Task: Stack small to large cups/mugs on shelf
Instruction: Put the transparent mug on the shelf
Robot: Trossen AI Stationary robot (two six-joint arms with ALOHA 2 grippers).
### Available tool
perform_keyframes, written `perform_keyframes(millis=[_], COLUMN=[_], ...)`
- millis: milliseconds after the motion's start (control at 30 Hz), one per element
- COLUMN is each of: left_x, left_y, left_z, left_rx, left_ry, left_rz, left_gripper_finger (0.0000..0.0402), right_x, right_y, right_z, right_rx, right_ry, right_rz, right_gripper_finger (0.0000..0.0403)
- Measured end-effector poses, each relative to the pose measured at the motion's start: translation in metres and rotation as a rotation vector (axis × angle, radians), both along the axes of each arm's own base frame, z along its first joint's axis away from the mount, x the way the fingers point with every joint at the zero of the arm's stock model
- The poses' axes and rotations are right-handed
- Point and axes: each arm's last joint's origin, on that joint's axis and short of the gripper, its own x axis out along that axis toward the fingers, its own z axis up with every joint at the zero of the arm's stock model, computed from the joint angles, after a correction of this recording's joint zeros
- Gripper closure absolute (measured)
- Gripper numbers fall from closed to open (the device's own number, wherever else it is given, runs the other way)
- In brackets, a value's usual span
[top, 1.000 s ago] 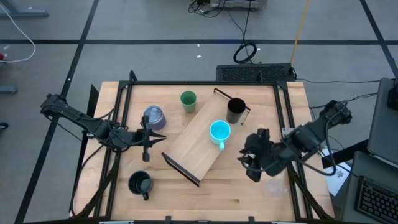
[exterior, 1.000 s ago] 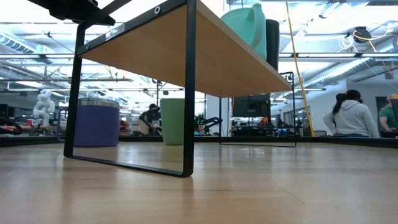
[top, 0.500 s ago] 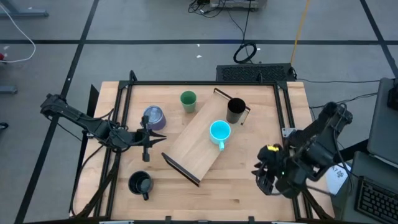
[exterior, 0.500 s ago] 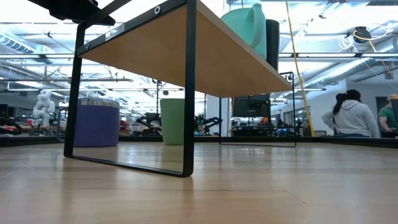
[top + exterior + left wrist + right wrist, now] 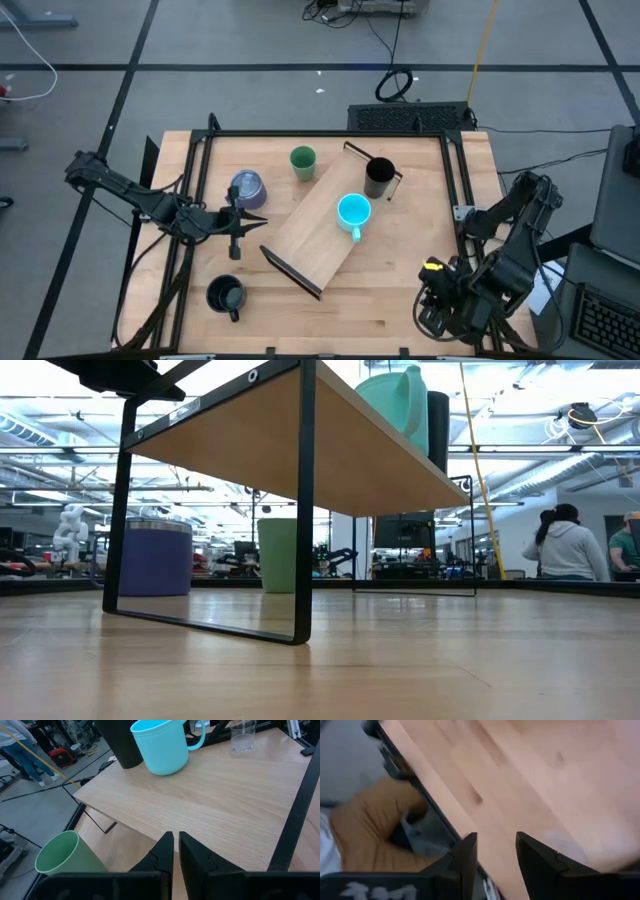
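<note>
Cyan handled mug (image 5: 162, 746) and tall black mug (image 5: 120, 742) stand beyond my empty, nearly shut left gripper (image 5: 175, 851); right gripper (image 5: 492, 851) gapes, empty.

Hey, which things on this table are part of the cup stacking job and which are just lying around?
Job:
shelf
cyan mug
tall black mug
green cup
purplish-grey mug
squat black mug
tiny clear cup

Lying about:
coiled black cable on the floor

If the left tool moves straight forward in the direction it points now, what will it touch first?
Most likely the shelf: the left tool, its fingers nearly together, points low across the board. Farther along that line stands the blue mug, though depth is hard to judge, so it might pass over the board first.
</note>
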Motion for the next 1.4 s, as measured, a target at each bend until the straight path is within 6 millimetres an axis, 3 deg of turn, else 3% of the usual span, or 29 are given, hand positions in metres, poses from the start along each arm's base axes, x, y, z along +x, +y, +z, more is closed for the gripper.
perform_keyframes(millis=[267, 667, 967, 1233, 1400], left_x=[0.000, 0.000, 0.000, 0.001, 0.001], left_y=[0.000, 0.000, 0.000, 0.000, 0.000], left_z=[0.000, 0.000, 0.000, 0.002, 0.002], left_rx=[0.000, 0.002, -0.011, -0.017, -0.018], left_ry=[0.000, 0.000, -0.003, -0.019, -0.021], left_rz=[0.000, 0.000, 0.007, 0.014, 0.014], left_gripper_finger=[0.0371, 0.0371, 0.0371, 0.0371, 0.0371], right_x=[-0.013, -0.032, -0.044, -0.047, -0.052], right_y=[0.010, 0.019, 0.029, 0.027, 0.025], right_z=[-0.020, -0.047, -0.049, -0.050, -0.067], right_rx=[0.021, -0.041, -0.026, -0.051, -0.098], right_ry=[0.147, 0.176, 0.166, 0.206, 0.284], right_rz=[0.050, 0.003, 0.078, 0.134, 0.206], right_gripper_finger=[0.0275, 0.0275, 0.0273, 0.0237, 0.0216])
